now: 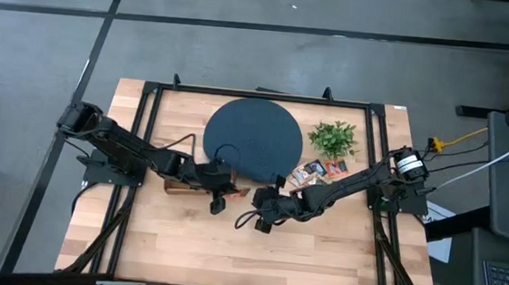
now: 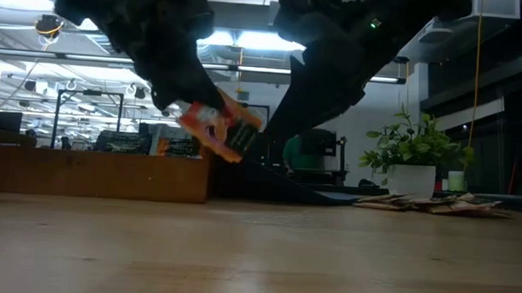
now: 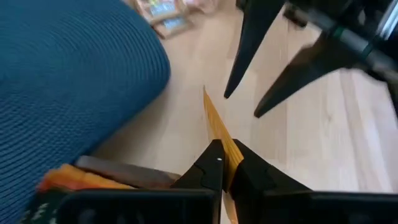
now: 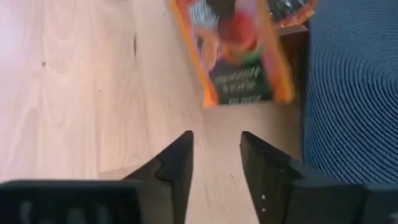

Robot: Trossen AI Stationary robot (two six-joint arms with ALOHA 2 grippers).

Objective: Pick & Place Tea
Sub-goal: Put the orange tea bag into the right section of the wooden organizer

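Note:
My left gripper (image 3: pixel 227 152) is shut on an orange-red tea sachet (image 2: pixel 222 128) above the table's middle, just in front of the round dark blue disc (image 1: pixel 253 141). My right gripper (image 4: pixel 216 155) is open and faces that sachet (image 4: pixel 239 56) from the right, a short way off, touching nothing. More sachets lie in a loose pile (image 1: pixel 316 173) flat on the table by the disc's right edge. A low wooden box (image 2: pixel 95 174) stands to the left of the held sachet. My left gripper pinches the orange-red sachet between its two fingers at one edge (image 3: pixel 219 138). In the left wrist view the sachet shows edge-on and sticks out beyond the fingertips. In the low view it is lifted clear of the table and tilted (image 2: pixel 231 132).
A small green plant in a white pot (image 1: pixel 334 138) stands to the right of the disc, behind the sachet pile (image 2: pixel 433 205). A black frame (image 1: pixel 146 134) runs around the table. Bare wood (image 1: pixel 246 251) stretches toward the near edge.

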